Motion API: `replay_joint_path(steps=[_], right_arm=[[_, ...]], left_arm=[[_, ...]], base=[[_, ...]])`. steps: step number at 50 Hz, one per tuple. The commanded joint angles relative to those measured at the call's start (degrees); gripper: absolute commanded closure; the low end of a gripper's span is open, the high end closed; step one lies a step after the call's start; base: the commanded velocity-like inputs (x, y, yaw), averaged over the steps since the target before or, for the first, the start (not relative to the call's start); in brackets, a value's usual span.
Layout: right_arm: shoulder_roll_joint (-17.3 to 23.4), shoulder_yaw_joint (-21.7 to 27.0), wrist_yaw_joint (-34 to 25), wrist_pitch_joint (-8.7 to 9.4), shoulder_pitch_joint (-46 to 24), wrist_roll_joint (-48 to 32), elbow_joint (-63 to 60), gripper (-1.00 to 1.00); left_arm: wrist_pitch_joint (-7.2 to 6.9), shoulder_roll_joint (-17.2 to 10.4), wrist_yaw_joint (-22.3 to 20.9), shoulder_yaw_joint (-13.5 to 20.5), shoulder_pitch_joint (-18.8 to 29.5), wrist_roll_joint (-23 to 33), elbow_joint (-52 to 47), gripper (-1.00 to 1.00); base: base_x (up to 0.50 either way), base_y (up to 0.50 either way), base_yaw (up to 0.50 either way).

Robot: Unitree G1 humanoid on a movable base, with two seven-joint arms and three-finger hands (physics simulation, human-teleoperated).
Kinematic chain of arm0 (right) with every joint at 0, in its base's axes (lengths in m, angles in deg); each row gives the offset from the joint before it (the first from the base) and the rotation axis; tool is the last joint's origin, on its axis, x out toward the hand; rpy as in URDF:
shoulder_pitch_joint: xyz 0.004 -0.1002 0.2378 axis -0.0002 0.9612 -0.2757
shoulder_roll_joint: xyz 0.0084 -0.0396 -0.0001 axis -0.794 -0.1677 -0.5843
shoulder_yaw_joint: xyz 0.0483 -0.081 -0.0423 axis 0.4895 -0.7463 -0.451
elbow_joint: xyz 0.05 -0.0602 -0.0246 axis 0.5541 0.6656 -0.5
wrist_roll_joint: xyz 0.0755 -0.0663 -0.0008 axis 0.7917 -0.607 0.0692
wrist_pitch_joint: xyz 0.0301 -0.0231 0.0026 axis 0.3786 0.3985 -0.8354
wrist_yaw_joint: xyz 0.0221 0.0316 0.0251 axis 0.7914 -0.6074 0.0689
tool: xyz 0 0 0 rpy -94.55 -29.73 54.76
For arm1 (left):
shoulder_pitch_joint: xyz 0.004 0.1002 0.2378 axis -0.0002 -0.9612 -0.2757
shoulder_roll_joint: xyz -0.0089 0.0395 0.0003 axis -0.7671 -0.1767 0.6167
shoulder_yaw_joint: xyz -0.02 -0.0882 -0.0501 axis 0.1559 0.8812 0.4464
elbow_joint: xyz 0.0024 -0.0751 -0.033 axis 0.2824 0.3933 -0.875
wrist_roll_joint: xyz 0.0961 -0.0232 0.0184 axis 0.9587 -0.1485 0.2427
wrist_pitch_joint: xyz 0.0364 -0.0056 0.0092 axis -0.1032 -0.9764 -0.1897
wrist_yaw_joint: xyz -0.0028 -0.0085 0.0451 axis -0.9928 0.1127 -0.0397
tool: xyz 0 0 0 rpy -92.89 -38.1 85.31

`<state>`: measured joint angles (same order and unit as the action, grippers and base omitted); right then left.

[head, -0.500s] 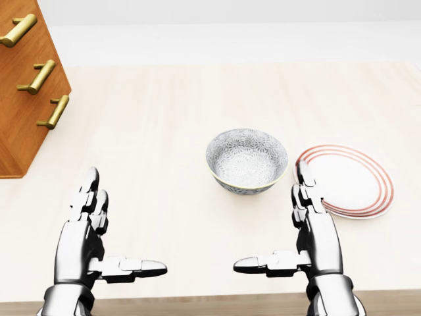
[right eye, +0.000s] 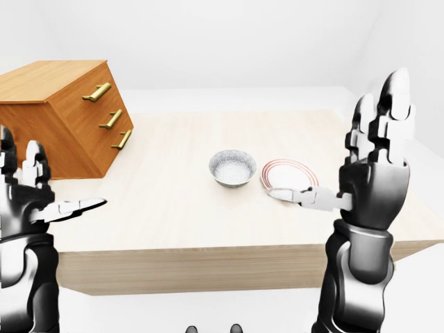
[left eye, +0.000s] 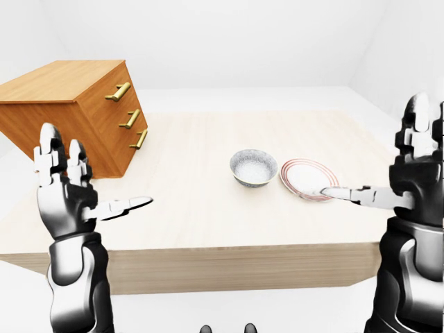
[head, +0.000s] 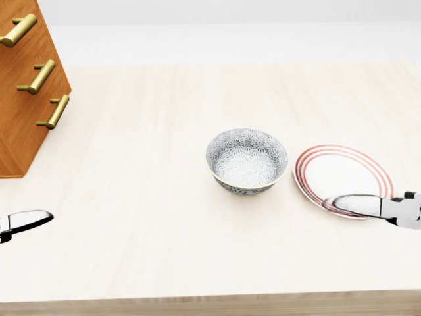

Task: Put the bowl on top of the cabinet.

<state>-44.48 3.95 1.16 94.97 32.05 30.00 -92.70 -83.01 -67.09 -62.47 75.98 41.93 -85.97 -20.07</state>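
Nearest to me, both hands are up and holding nothing. My left hand [left eye: 64, 198] is released: fingers straight up, thumb stuck out sideways, well apart from the bowl and to its lower left in the left-eye view. My right hand [right eye: 371, 184] mirrors it, fingers spread and upright, standing to the lower right of the bowl in the right-eye view. That thumb reaches in toward the bowl but stops short, and in the head view its tip lies across the lower edge of the plate [head: 342, 172]. I can't tell whether it touches the plate or hangs above it.

Past my hands comes the pale wooden table [head: 151, 197]. And there's the bowl [head: 247, 160], grey-patterned, standing upright on the table near its middle, open side up, neither of my hands on it. The plate, white with red rings, lies flat just to the right of the bowl, a thin strip of table showing between them.

Farther off, up and to the left of the bowl and well apart from it, stands the wooden cabinet [left eye: 73, 114]. Its drawer face carries three brass handles [left eye: 119, 91] and is turned toward the bowl's side of the table. The bowl is down on the table, not on the cabinet.
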Motion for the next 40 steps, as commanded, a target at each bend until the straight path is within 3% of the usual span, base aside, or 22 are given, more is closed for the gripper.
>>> replay_joint_path(steps=[1,4,16,40], right_arm=[[5.7,21.5,-1.2,0.0,-1.4,10.7,-18.6,-1.0],[7.3,25.7,-0.2,0.0,-0.2,14.9,-17.2,-1.0],[9.6,26.7,1.3,0.0,1.2,18.2,-15.8,-1.0],[8.8,26.0,1.2,0.0,2.2,17.2,-16.6,-1.0]], left_arm=[[0.0,-6.3,2.9,16.5,1.1,-10.9,-10.5,-1.0],[0.0,-7.5,4.1,17.8,1.2,-12.3,-10.7,-1.0],[0.0,-8.3,5.0,18.8,0.7,-12.7,-9.4,-1.0],[0.0,-8.8,5.6,19.6,0.9,-12.1,-9.2,-1.0]], base=[[0.0,0.0,0.0],[0.0,0.0,0.0],[0.02,0.0,0.0],[0.49,0.0,0.0]])
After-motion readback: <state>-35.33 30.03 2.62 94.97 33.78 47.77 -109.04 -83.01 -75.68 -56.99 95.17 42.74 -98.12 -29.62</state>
